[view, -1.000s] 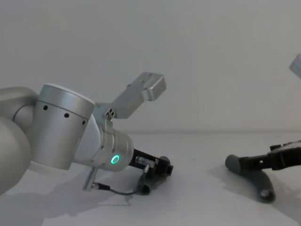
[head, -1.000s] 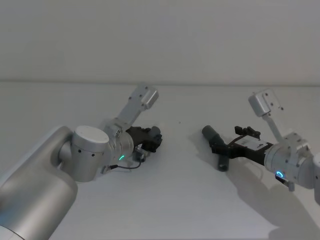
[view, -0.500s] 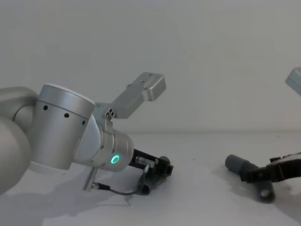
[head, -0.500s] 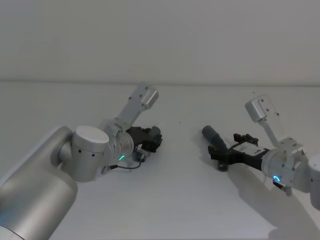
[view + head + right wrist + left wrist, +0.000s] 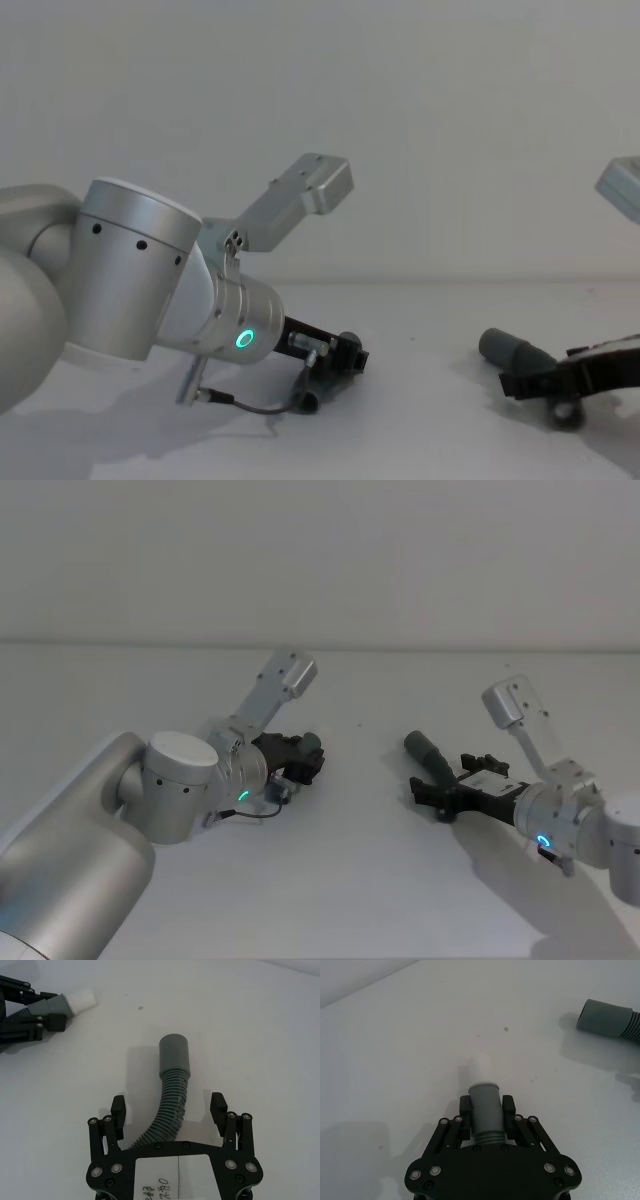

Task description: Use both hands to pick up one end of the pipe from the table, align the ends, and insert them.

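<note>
1. Pipe piece one (image 5: pixel 485 1097), grey with a white tip (image 5: pixel 482 1067), is clamped between the fingers of the left gripper (image 5: pixel 486 1109), down near the white table (image 5: pixel 350 880), left of centre.
2. Pipe piece two (image 5: pixel 176 1085), a ribbed hose ending in a smooth grey collar (image 5: pixel 174 1052), lies on the table to the right, well apart from the first.
3. Right gripper (image 5: pixel 168 1104) straddles the ribbed part with its jaws spread wide, one finger on either side, neither touching it.

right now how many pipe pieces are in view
2. One pipe piece is clamped in the left gripper, white tip sticking out. The other pipe piece lies on the table between the right gripper's open fingers, ungripped. Their rear parts are hidden under the grippers.
</note>
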